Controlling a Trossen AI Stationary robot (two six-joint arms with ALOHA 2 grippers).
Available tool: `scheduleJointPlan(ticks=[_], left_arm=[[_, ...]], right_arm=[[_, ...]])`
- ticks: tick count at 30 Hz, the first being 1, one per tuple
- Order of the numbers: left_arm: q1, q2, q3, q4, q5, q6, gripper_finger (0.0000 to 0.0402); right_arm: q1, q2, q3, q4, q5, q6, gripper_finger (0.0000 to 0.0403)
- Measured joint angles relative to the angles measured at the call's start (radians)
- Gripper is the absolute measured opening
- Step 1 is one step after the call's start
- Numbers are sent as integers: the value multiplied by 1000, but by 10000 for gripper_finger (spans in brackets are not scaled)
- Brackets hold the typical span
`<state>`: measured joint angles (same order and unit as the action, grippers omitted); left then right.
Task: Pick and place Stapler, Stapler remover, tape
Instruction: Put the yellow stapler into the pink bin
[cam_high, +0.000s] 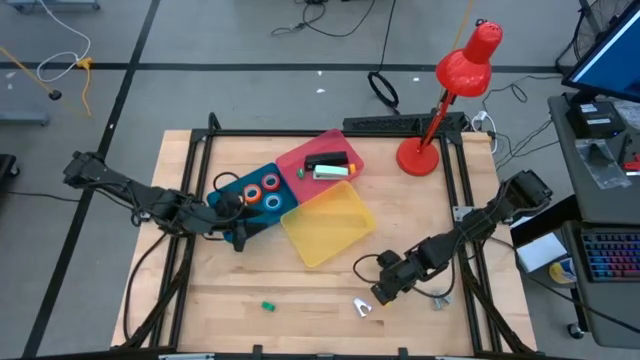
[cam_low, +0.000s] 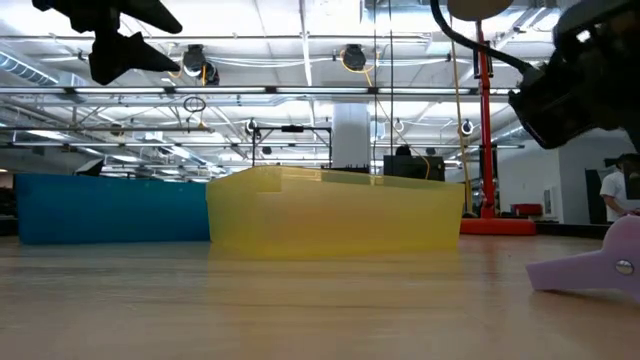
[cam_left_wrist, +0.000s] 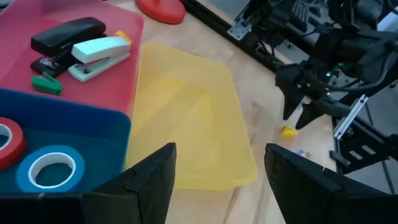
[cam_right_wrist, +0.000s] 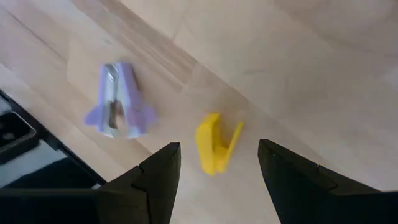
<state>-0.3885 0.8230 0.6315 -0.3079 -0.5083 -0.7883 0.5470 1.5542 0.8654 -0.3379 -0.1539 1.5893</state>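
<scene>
Three shallow plastic trays are grouped at the middle of the wooden table (cam_high: 250, 290). In the blue tray (cam_high: 255, 205) the tape rolls are seen: an orange ring (cam_high: 271, 183), a red one (cam_high: 254, 193) and a blue one (cam_high: 274, 201), each with a pale centre. A yellow roll cannot be made out. In the pink tray (cam_high: 300, 160) a black stapler (cam_left_wrist: 67, 34) and a pale green-and-white stapler (cam_left_wrist: 99, 55) are laid side by side, with a small green staple remover (cam_left_wrist: 46, 84) just beside them. The translucent yellow tray (cam_high: 322, 225) is seen with smooth, low walls.

On the bare boards near the table's front edge, a lilac staple remover (cam_right_wrist: 118, 102) and a yellow staple remover (cam_right_wrist: 214, 144) are found close together but apart, and another green piece (cam_high: 268, 306) lies well to the left.

The left gripper (cam_left_wrist: 217, 171) is held over the blue tray's edge, fingers parted and gripping nothing. The right gripper (cam_right_wrist: 217, 165) is poised above the yellow remover, fingers spread, nothing between them.
</scene>
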Motion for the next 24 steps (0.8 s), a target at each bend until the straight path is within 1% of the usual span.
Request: scheduleJointPlan(ticks=[12, 20, 24], left_arm=[[0, 1, 0, -2, 1, 23, 244], [1, 1, 0, -2, 3, 23, 244], [1, 1, 0, -2, 3, 24, 244]], right_arm=[[11, 118, 5, 71, -8, -2, 207], [24, 127, 5, 8, 4, -4, 207], [37, 128, 3, -11, 28, -1, 207]])
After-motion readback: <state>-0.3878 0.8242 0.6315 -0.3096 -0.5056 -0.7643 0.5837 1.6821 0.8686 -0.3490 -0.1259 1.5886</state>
